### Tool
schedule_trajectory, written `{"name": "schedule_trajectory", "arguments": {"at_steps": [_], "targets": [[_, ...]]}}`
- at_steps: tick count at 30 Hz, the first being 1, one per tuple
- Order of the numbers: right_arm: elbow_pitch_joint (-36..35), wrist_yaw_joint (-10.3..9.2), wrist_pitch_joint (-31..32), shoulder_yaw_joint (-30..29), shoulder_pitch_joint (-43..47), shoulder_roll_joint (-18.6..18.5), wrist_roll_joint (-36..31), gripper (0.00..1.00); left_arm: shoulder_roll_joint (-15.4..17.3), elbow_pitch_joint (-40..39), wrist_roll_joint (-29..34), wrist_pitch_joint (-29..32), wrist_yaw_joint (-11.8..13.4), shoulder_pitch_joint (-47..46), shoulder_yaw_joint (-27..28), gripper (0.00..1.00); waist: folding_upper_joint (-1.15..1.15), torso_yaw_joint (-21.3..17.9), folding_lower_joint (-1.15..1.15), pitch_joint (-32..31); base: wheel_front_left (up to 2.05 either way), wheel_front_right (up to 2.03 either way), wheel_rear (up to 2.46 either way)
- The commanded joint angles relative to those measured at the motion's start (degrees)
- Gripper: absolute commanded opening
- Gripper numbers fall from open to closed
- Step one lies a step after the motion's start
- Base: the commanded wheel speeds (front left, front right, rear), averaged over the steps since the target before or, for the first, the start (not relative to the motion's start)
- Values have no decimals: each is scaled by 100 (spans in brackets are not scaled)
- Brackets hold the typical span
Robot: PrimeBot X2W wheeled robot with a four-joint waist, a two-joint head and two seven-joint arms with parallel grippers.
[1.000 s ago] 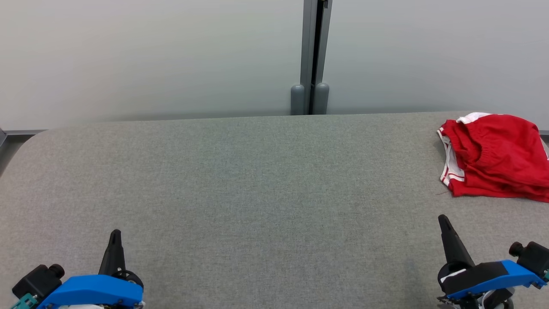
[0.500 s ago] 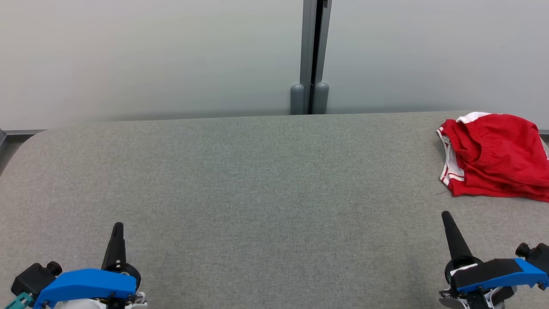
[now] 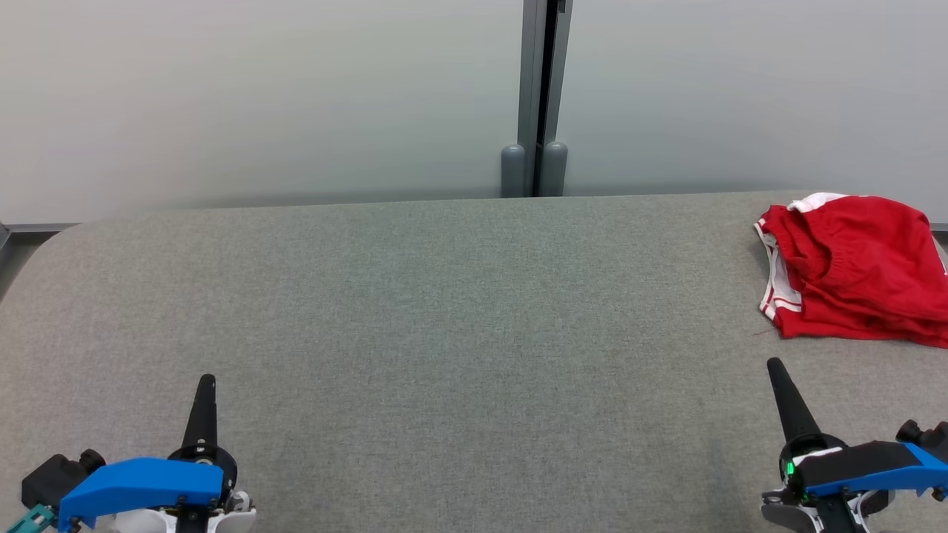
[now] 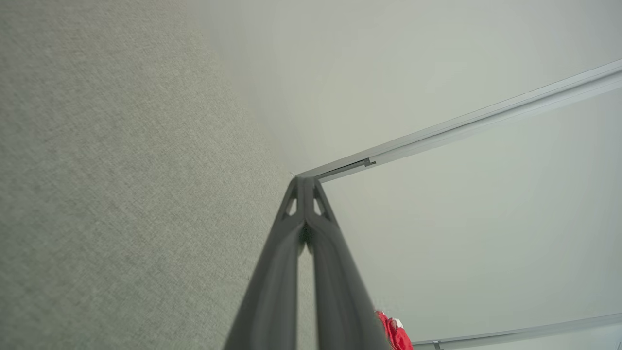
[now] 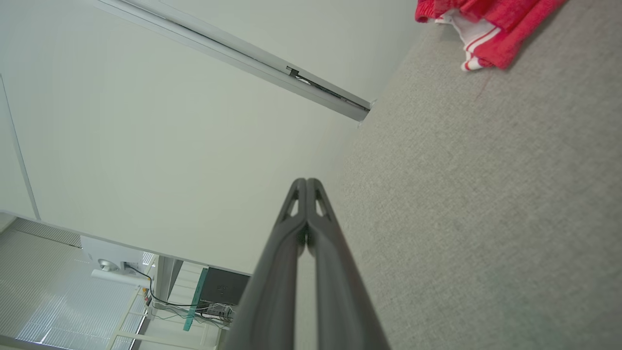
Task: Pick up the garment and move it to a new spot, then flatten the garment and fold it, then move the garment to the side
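The red garment [image 3: 852, 266] runs past the head view's right edge.

Setting: robot test lab in an office-type room.
Fabric-covered grey desk [image 3: 444, 296] against pale partition panels [image 3: 259, 96] joined by a metal post [image 3: 535, 96]; cabled equipment [image 5: 221, 289] beyond.

Red white-striped garment [image 3: 852, 270], grey table [image 3: 444, 296]

A grey fabric-covered table [image 3: 444, 311] with a rounded far-left corner meets pale wall panels [image 3: 259, 96]; a grey metal post [image 3: 535, 96] splits them near the far edge's middle, under soft, even light
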Motion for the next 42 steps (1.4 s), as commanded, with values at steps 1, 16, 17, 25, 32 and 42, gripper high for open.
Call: {"name": "schedule_trajectory", "arguments": {"at_steps": [1,16,17,25,32,42], "targets": [[-53,2,31,-34,-122,7,194,0,1,-19,-163,39,-41,-139,63,0,0,0,0,1,0,0,0],[-46,2,159,-93,-170,18,988,0,-84,31,-911,171,-160,-235,154,0,0,-5,0,7,0,0,0],[-46,2,170,-96,-168,18,1038,0,-88,33,-956,183,-167,-243,161,0,0,-5,0,7,0,0,0],[-42,2,225,-125,-170,22,1419,0,-123,56,-1312,245,-224,-292,220,0,0,-8,0,10,0,0,0],[-39,2,269,-150,-183,26,1737,0,-159,73,-1611,295,-271,-318,267,0,0,-10,0,13,0,0,0],[-36,2,329,-182,-196,31,2120,0,-202,97,-1970,361,-328,-375,304,0,0,-12,0,16,0,0,0]]}}
